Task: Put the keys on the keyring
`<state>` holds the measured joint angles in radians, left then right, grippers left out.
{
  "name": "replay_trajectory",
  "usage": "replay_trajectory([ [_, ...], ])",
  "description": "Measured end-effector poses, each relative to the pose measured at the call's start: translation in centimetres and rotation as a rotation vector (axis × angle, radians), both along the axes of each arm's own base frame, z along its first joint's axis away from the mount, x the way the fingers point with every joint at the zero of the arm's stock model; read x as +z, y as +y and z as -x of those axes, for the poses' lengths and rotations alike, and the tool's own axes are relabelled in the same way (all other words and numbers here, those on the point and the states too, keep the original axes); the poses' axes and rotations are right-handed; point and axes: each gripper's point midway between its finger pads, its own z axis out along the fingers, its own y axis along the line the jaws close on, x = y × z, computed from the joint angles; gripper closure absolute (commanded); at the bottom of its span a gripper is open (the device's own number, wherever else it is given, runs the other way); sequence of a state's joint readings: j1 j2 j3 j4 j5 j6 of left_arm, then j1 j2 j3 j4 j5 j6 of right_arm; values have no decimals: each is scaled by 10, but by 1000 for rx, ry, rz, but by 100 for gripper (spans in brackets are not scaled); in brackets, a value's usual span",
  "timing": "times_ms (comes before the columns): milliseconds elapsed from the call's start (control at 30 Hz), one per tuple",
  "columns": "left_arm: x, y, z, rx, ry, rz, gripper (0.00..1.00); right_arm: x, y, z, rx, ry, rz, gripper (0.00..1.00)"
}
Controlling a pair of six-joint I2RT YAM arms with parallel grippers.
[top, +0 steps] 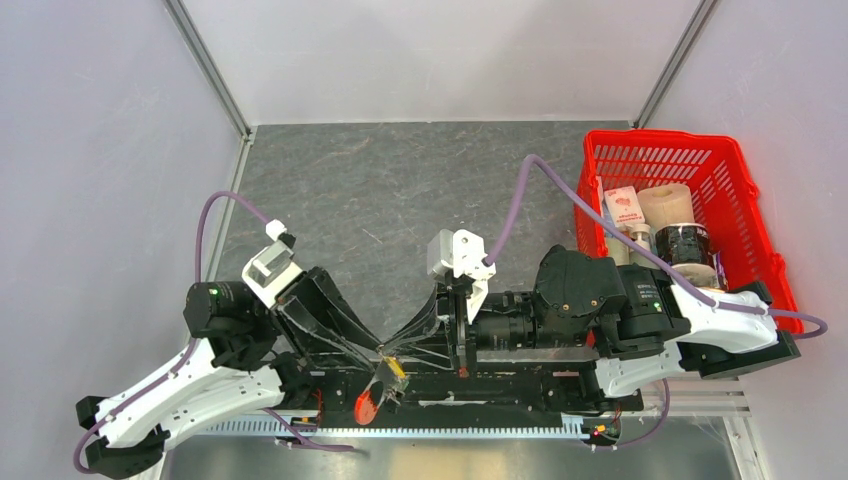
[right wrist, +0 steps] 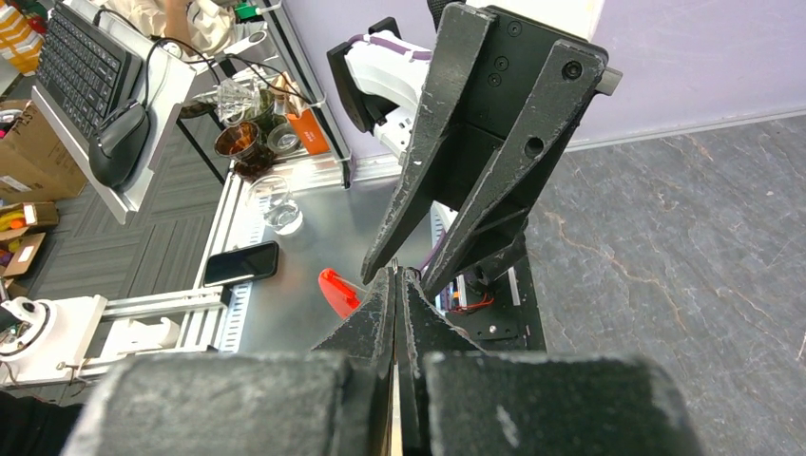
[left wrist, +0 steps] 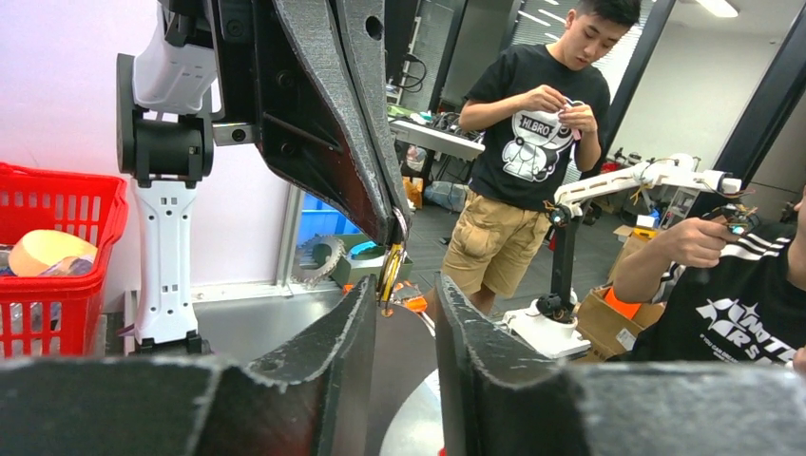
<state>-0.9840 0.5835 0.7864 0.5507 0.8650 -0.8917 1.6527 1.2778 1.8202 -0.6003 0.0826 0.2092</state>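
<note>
My right gripper (top: 388,353) (right wrist: 396,273) is shut at the near table edge. A thin metal loop of the keyring (right wrist: 395,270) pokes out of its tips. The red oval fob (top: 365,405) (right wrist: 337,291) hangs just below. The yellow-tagged key (top: 393,371) (left wrist: 390,271) dangles edge-on under the same tips. I cannot tell whether it is threaded on the ring. My left gripper (top: 381,359) (left wrist: 405,285) is open, and its fingers (right wrist: 418,180) straddle the right gripper's tips. The keyring and the yellow-tagged key hang between the left jaws. The green tag is hidden.
A red basket (top: 650,135) (left wrist: 57,190) holding a box, a roll and a jar stands at the right. The grey mat (top: 400,190) lies behind the arms. A phone (right wrist: 240,262) and a glass (right wrist: 278,211) lie on the metal ledge beyond the near edge.
</note>
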Motion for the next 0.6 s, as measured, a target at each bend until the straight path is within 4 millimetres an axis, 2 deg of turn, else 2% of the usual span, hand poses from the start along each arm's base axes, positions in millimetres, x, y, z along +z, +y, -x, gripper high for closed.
replay_trajectory([
  [100, -1, -1, 0, 2, 0, -2, 75, 0, 0, 0, 2, 0, 0, 100],
  [267, -2, -2, -2, 4, 1, -7, 98, 0, 0, 1, 7, 0, 0, 100],
  [600, -2, -3, -2, 6, -1, -12, 98, 0, -1, 3, 15, 1, 1, 100],
])
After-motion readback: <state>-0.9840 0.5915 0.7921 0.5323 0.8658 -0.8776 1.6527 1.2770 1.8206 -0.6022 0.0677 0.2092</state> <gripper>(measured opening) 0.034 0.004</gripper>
